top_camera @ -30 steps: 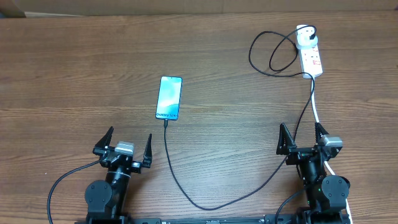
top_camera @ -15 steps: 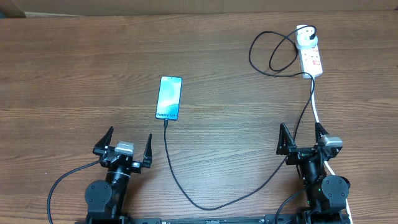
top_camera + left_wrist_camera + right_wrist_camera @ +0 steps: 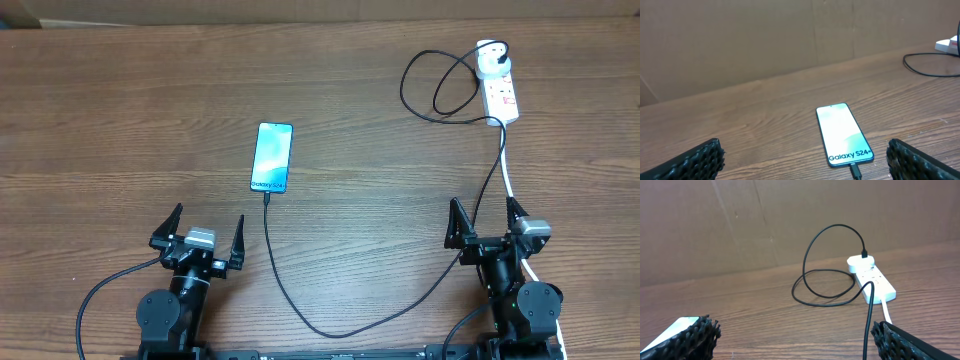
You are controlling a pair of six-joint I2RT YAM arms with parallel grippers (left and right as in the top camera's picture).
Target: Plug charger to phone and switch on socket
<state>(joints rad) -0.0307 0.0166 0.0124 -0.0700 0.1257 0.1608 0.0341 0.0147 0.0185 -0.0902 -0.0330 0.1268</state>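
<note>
The phone (image 3: 272, 157) lies on the wooden table with its teal screen lit; it also shows in the left wrist view (image 3: 843, 133). The charger cable (image 3: 340, 330) is black; its tip sits in the phone's near end (image 3: 855, 171). The cable loops near the front edge and runs to the round white adapter (image 3: 490, 64) plugged into the socket strip (image 3: 502, 95), which also shows in the right wrist view (image 3: 872, 277). My left gripper (image 3: 198, 238) is open and empty, near the front edge, short of the phone. My right gripper (image 3: 487, 229) is open and empty at the front right, with the cable passing beneath it.
The strip's white cord (image 3: 512, 185) runs down the right side past my right gripper. A brown cardboard wall (image 3: 790, 35) stands along the table's far edge.
</note>
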